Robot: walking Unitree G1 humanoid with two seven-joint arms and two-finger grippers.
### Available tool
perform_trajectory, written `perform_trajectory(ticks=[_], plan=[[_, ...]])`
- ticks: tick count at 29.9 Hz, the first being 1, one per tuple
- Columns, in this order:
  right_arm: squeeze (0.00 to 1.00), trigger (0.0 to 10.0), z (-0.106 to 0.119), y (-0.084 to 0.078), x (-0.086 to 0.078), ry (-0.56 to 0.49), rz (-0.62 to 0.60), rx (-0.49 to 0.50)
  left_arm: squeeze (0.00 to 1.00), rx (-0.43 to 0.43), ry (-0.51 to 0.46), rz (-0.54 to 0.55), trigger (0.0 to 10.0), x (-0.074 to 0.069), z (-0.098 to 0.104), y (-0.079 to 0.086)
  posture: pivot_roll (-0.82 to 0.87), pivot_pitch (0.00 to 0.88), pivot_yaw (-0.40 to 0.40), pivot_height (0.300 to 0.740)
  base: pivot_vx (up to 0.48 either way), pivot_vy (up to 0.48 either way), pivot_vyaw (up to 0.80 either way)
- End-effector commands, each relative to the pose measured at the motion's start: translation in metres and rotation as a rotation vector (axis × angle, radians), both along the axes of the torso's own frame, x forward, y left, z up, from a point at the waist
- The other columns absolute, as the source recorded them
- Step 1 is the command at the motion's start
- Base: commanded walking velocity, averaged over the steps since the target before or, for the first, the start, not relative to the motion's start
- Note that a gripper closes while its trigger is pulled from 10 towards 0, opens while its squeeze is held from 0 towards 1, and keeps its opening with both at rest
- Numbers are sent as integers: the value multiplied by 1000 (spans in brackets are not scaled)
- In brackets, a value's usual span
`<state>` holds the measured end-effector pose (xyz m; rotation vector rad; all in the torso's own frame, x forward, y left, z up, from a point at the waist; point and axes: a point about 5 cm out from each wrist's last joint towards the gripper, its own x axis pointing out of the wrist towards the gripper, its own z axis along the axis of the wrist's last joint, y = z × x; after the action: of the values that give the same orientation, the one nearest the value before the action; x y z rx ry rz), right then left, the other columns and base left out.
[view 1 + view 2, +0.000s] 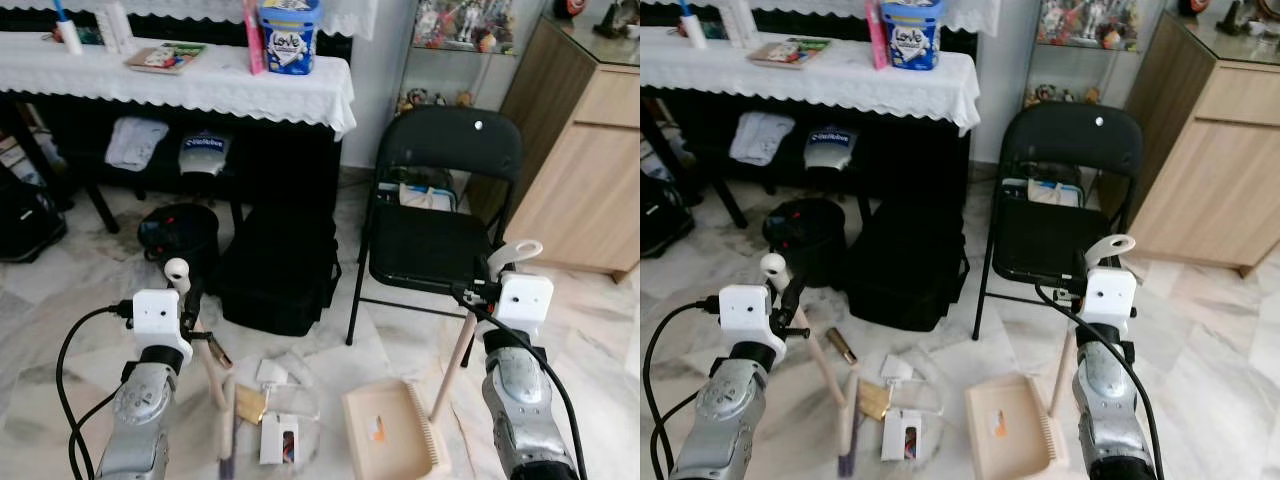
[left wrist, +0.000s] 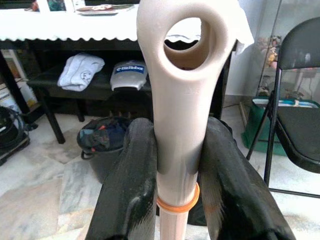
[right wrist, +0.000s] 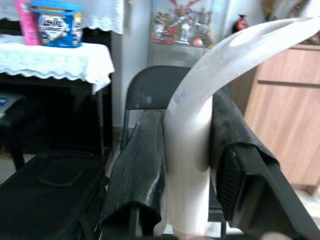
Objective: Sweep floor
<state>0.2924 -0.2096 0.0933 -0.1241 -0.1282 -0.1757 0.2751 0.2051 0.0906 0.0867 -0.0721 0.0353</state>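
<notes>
My left gripper (image 1: 188, 305) is shut on the top of a beige broom handle (image 2: 180, 100), just under its hanging loop, with a black finger (image 2: 127, 190) on each side. The broom slants down to its head (image 1: 228, 428) on the marble floor. My right gripper (image 1: 482, 290) is shut on the long handle (image 3: 192, 165) of a beige dustpan (image 1: 392, 432), which rests flat on the floor with something small and orange in it. Litter lies between broom and pan: a clear plastic wrapper (image 1: 292, 400), a gold wrapper (image 1: 250, 404) and a small white box (image 1: 278, 438).
A black folding chair (image 1: 440, 240) stands just beyond the dustpan. A black bag (image 1: 280, 270) and a black bin (image 1: 180, 235) sit in front of a table with a white cloth (image 1: 200, 85). A wooden cabinet (image 1: 590, 180) is at the right.
</notes>
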Motion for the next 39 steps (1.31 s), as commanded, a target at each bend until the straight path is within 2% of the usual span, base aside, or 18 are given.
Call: perform_trajectory(ticks=[1, 13, 21, 25, 35, 39], plan=[[0, 10000, 7, -3, 2, -36, -14, -5, 0, 24, -30, -17, 10000, 2, 7, -1, 3, 0, -26, 740, 0, 0, 0], [0, 10000, -3, -10, 0, 2, -46, -20, 0, 19, -25, -23, 10000, 2, 6, -3, -3, 0, -23, 740, 0, 0, 0], [0, 10000, -27, -31, -4, 93, -144, -44, 0, 32, -19, -33, 10000, 2, 8, 0, 2, 0, 5, 740, 0, 0, 0], [0, 10000, -35, -35, -6, 130, -155, -66, 0, 35, -19, -37, 10000, 2, 9, 0, 9, 0, 10, 740, 0, 0, 0], [0, 10000, -38, -37, -2, 141, -153, -111, 0, 40, -21, -44, 10000, 2, 10, 1, 20, 0, 17, 740, 0, 0, 0], [0, 10000, -32, -36, 3, 108, -145, -134, 0, 41, -27, -44, 10000, 3, 13, 2, 20, 0, 18, 740, 0, 0, 0]])
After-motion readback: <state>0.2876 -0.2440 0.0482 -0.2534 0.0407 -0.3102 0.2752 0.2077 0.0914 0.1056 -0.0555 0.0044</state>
